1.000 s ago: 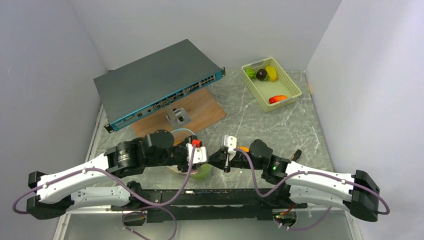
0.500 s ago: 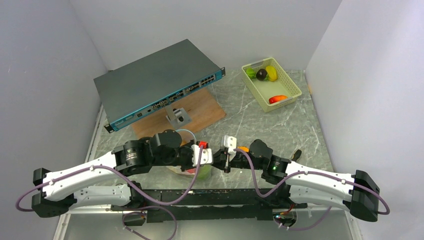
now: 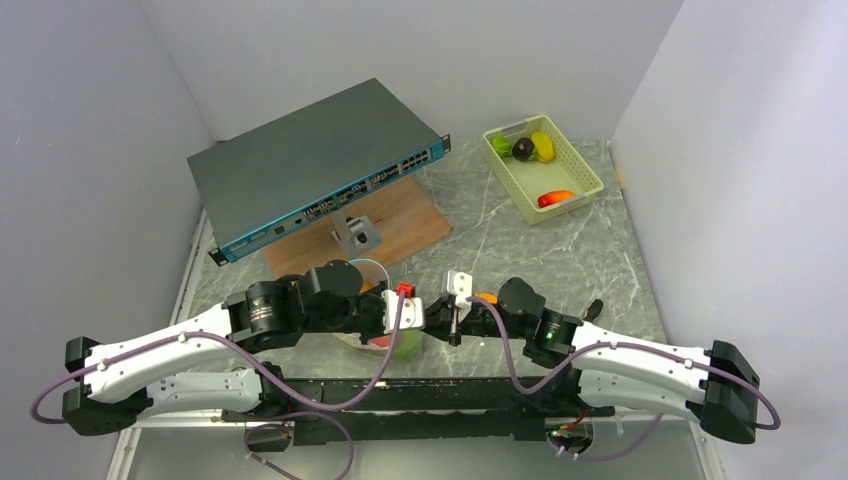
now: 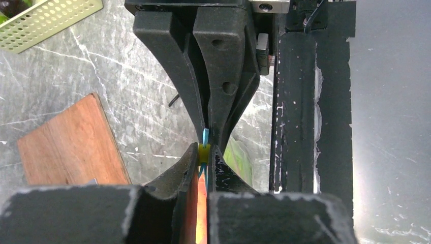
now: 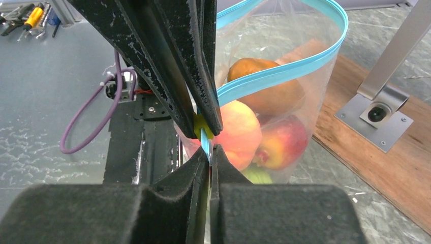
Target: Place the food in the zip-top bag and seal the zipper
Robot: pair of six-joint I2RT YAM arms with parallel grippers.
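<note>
Left arm (image 3: pixel 160 350) and right arm (image 3: pixel 640 362): white moulded links joined by black cylindrical joints (image 3: pixel 262 310); black blocks (image 3: pixel 728 392) at the outer elbows; a purple cable (image 5: pixel 62 142) loops loosely along each; red tab (image 3: pixel 405 290) on the left wrist; green indicator light (image 3: pixel 549 337) on the right; fingers (image 4: pixel 223 66) matte black, tapered, pierced by round holes, edges flecked with pale chips.

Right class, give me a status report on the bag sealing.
Both shut on zipper, left gripper facing right gripper. Mouth of bag open, food inside. Nothing blocking.
</note>
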